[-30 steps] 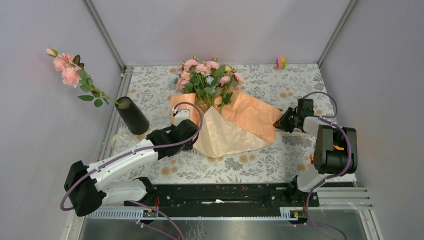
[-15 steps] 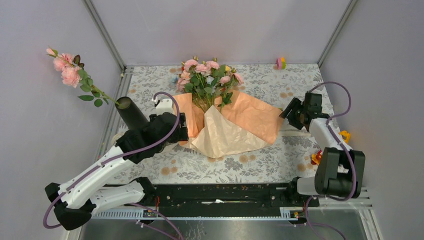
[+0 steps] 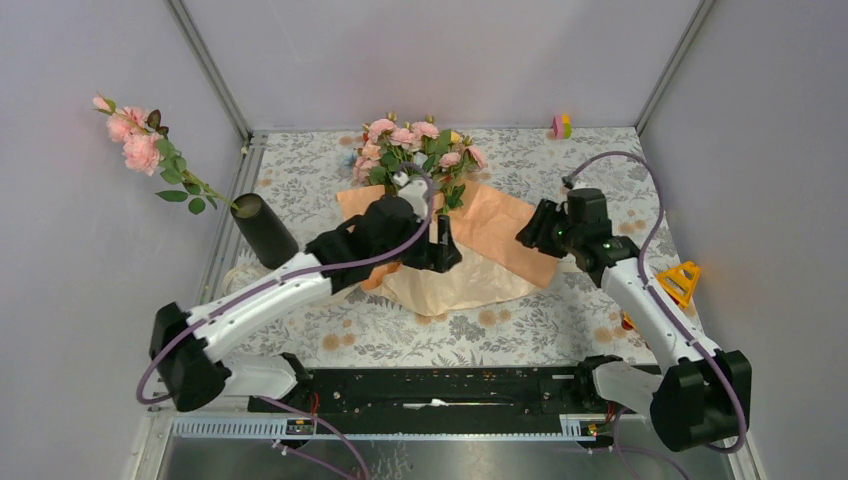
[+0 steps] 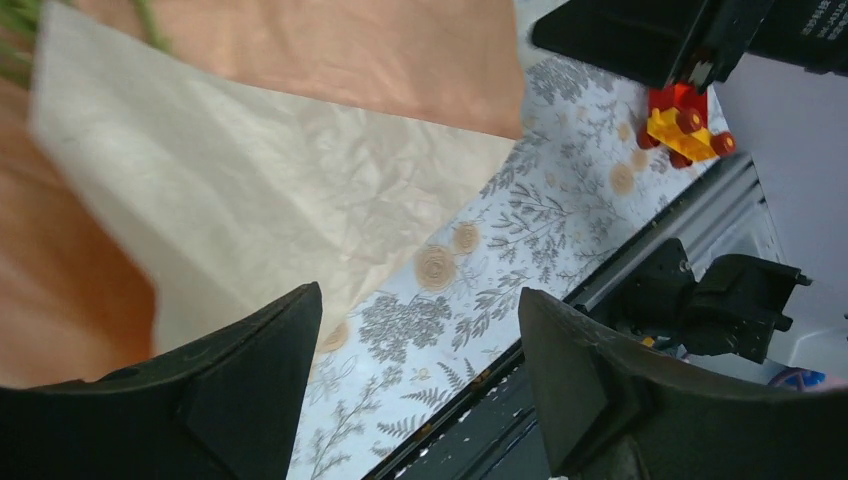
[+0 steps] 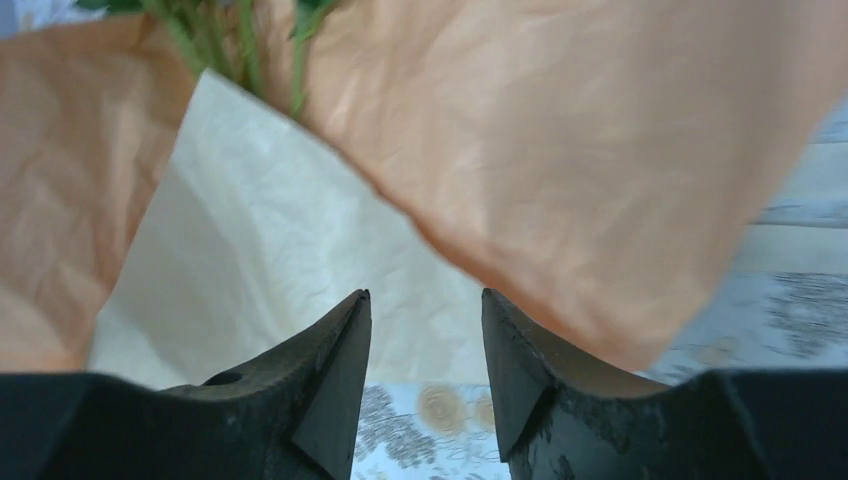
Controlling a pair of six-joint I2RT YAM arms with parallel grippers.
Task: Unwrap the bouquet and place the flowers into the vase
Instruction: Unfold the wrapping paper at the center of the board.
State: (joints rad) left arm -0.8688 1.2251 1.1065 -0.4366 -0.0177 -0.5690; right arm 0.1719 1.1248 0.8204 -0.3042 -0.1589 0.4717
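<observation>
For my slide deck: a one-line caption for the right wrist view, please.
Open right gripper above the spread wrapping paper, green flower stems at the top.

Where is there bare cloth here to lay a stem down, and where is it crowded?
Free: the near strip of tablecloth between the wrapping paper and the black rail. Crowded: the middle, where flowers, left pincer and right pincer meet.

The white and black left arm (image 3: pixel 262 298) reaches from the near edge to the middle of the flowery table (image 3: pixel 560 322), its black left gripper (image 3: pixel 441 250) wide open, and the white right arm (image 3: pixel 640 300) leans in from the right edge, its black right gripper (image 3: pixel 528 228) open less.
</observation>
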